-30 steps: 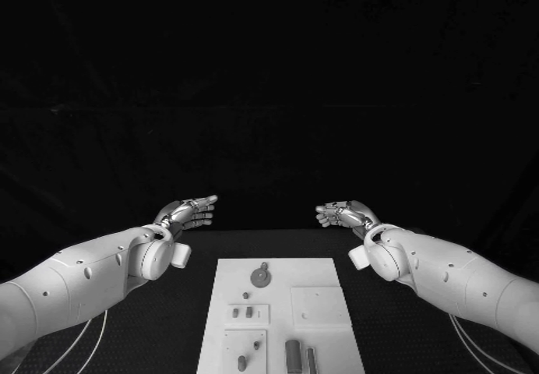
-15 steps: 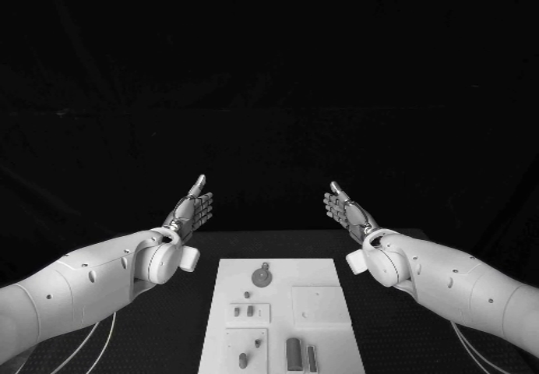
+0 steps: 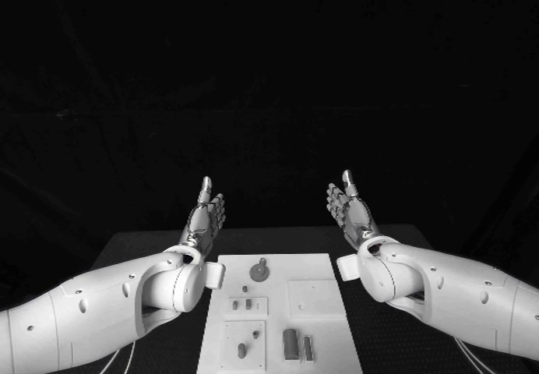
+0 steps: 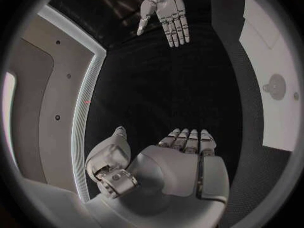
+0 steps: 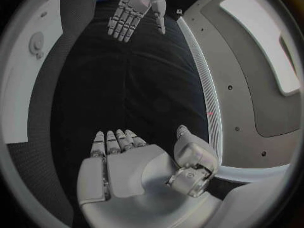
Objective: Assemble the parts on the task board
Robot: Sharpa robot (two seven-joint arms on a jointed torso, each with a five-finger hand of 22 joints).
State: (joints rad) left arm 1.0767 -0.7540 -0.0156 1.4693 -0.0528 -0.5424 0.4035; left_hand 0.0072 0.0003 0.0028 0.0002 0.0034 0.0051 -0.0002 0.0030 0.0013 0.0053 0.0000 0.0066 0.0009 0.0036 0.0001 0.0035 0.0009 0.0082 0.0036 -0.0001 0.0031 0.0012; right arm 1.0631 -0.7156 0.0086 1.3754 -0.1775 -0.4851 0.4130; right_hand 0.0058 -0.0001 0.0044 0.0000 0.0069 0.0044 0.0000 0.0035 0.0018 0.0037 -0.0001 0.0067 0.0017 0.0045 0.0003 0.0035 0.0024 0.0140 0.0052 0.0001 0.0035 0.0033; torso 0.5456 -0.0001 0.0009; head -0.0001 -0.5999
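The white task board (image 3: 318, 273) lies in the middle of the black table, with small grey parts on it: a round disc part (image 3: 259, 273) near its far end, small pegs (image 3: 241, 305) in a recessed plate, and two longer bars (image 3: 297, 344) near the front. My left hand (image 3: 205, 217) is raised off the table beyond the board's far left corner, fingers straight and together, holding nothing. My right hand (image 3: 351, 211) mirrors it beyond the far right corner, flat and empty. Each wrist view shows the other hand opposite: right hand (image 4: 166, 12), left hand (image 5: 134, 9).
The black table (image 3: 146, 245) extends on both sides of the board and ends a little short of the fingertips. The board's edge (image 4: 278, 101) shows in the left wrist view with the disc part (image 4: 276, 86). Thin cables hang under my left forearm (image 3: 124, 360).
Both hands have gone from curled to fully straightened and flat. The arms have drawn inward toward the board's far corners, and the camera has shifted too.
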